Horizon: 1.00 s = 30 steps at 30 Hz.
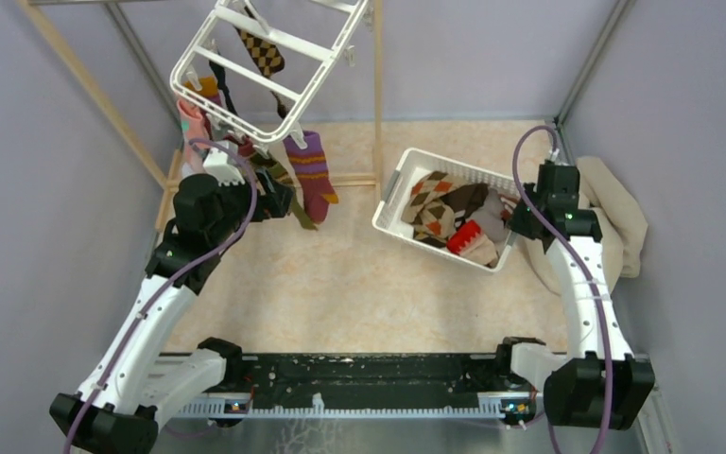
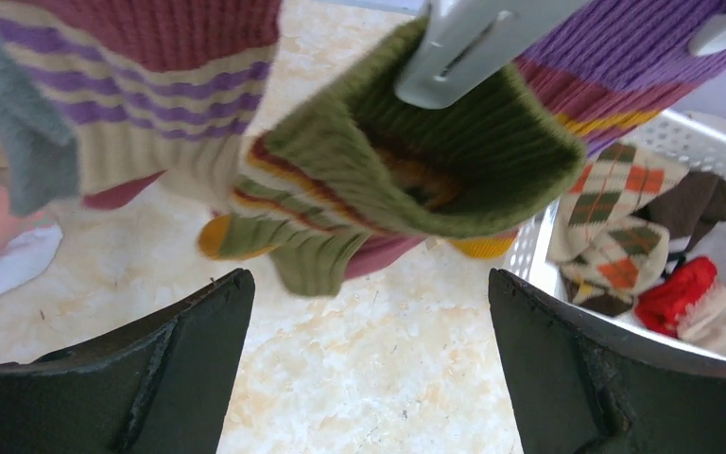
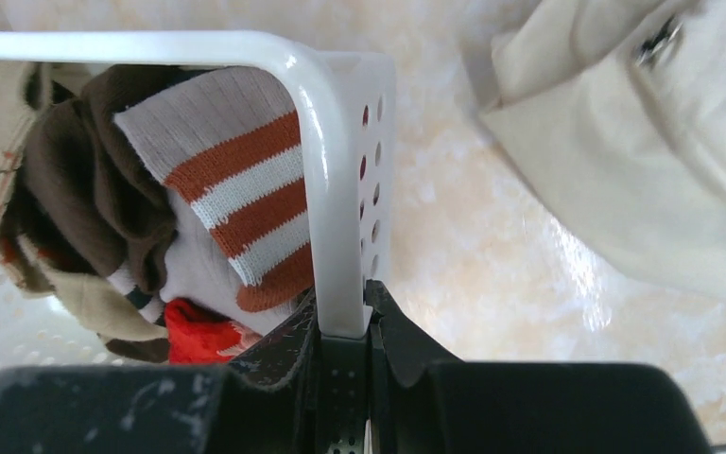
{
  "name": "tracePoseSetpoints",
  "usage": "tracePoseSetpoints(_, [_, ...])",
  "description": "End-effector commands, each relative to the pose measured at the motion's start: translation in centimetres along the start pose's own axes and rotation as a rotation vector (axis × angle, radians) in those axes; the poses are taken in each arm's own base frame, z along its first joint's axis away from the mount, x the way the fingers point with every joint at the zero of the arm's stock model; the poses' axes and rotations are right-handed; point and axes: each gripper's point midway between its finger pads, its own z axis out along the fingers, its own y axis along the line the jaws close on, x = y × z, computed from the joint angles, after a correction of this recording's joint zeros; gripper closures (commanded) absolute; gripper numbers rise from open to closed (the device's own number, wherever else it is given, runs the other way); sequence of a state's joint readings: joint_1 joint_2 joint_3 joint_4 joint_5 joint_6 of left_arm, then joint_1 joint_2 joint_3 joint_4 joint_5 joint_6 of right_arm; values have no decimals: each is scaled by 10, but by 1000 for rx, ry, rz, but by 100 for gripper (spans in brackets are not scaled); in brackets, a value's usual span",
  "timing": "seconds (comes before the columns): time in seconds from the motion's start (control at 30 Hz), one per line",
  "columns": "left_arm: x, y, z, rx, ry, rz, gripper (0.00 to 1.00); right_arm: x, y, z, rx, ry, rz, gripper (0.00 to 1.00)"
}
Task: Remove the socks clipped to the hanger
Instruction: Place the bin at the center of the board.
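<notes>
Socks (image 1: pixel 308 161) hung clipped along the low rim of the hanger (image 1: pixel 265 66), the white frame I saw tilted at eleven o'clock in the top view. A pink sock (image 1: pixel 192 123) dangled at its nine o'clock corner. A brown argyle sock (image 1: pixel 263 52) hung under the cross bars, and a purple-and-maroon striped sock (image 1: pixel 312 184) hung at the five o'clock corner. An olive-striped sock (image 2: pixel 416 161) was held by a white clip (image 2: pixel 473 47), cuff gaping toward my left wrist camera. My left pincer (image 2: pixel 369 293) sat just below that sock, released, its two black fingers (image 2: pixel 180 369) spread wide and touching nothing.

More socks lay in the white basket (image 1: pixel 392 194), which stood on the table (image 1: pixel 359 284) at two o'clock, among them an orange-and-white striped sock (image 3: pixel 246 208) pressed against the inside of the wall. My right pincer (image 3: pixel 345 331) was clenched on that wall's rim at the basket's three o'clock corner, one finger inside and one outside. A beige cloth (image 1: pixel 619 213) was heaped just beyond the basket at three o'clock. A wooden pole rack (image 1: pixel 378 95) stood behind the hanger at twelve.
</notes>
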State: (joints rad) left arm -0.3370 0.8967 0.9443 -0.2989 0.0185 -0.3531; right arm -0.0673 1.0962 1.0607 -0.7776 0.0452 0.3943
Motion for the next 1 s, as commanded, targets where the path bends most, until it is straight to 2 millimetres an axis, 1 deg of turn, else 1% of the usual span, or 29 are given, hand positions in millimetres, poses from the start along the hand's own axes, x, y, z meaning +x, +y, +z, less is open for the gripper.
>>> tracePoseSetpoints(0.0, [-16,-8,-1,21,-37,19,1,13,22,-22,-149,23,-30,100])
tracePoseSetpoints(0.07, [-17,-8,-1,20,-39,18,1,22,26,-26,-164,53,-65,100])
tracePoseSetpoints(0.13, [-19,-9,0,20,-43,15,1,34,28,-24,-166,105,-97,100])
tracePoseSetpoints(0.2, [-21,-10,0,21,-44,15,1,52,42,-23,-214,169,-145,100])
tracePoseSetpoints(0.27, [-22,-10,0,22,-47,14,1,66,57,-23,-270,208,-172,100])
tracePoseSetpoints(0.5, [-24,-15,-4,33,-53,6,1,105,99,-26,-361,293,-242,100])
tracePoseSetpoints(0.6, [-25,-16,-6,37,-51,1,1,128,117,-21,-383,321,-267,100])
tracePoseSetpoints(0.67, [-25,-17,-7,35,-54,-1,1,140,126,-14,-388,334,-266,100])
tracePoseSetpoints(0.8, [-24,-18,-10,40,-50,-5,1,153,135,5,-395,328,-216,100])
tracePoseSetpoints(0.83, [-23,-19,-11,43,-48,-6,1,157,137,10,-399,333,-209,98])
tracePoseSetpoints(0.93, [-24,-20,-13,48,-46,-6,1,170,142,23,-409,366,-209,71])
tracePoseSetpoints(0.97, [-24,-21,-14,50,-45,-5,1,171,144,24,-413,368,-216,60])
